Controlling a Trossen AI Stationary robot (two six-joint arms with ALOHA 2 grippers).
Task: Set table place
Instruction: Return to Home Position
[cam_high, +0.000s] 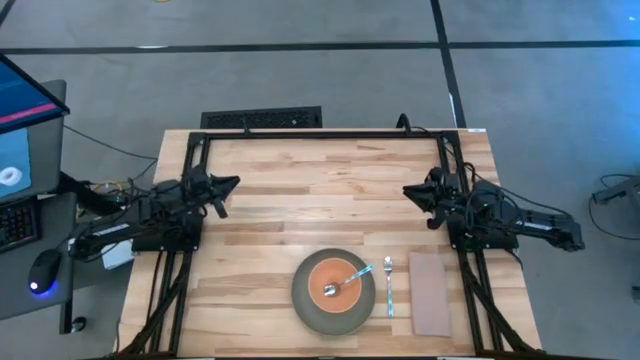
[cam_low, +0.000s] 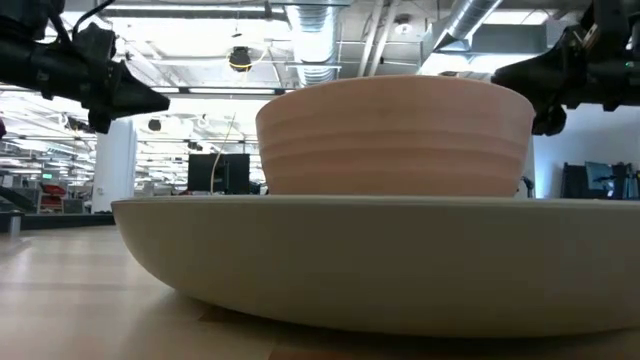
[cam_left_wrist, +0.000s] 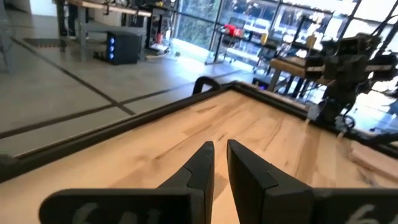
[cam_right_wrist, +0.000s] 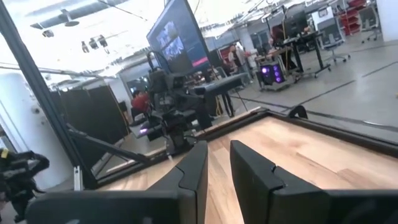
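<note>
Here's the place setting: the grey-green plate sits near the table's edge about midway between my arms. The orange bowl is nested in its middle, and the spoon rests in the bowl with its blue handle leaning out over the rim toward the fork. The fork lies straight, just beside the plate, between it and the pale napkin, and everything looks squared up. Out from there, the wooden table is bare planks up to my two arms. My left gripper hangs over the left side and my right gripper over the right, both well apart from the dishes and pointing inward at each other. Both sets of jaws are drawn in to a narrow slit and hold nothing. To my eye the setting is finished and all that's left is parking. To park well, I should stay high, fold each arm back on its own side, and never sweep across the bowl. That spoon handle sticks up and out, and one brush would tip it off. Jaws stay narrow, and no dipping toward the napkin on the right.
</note>
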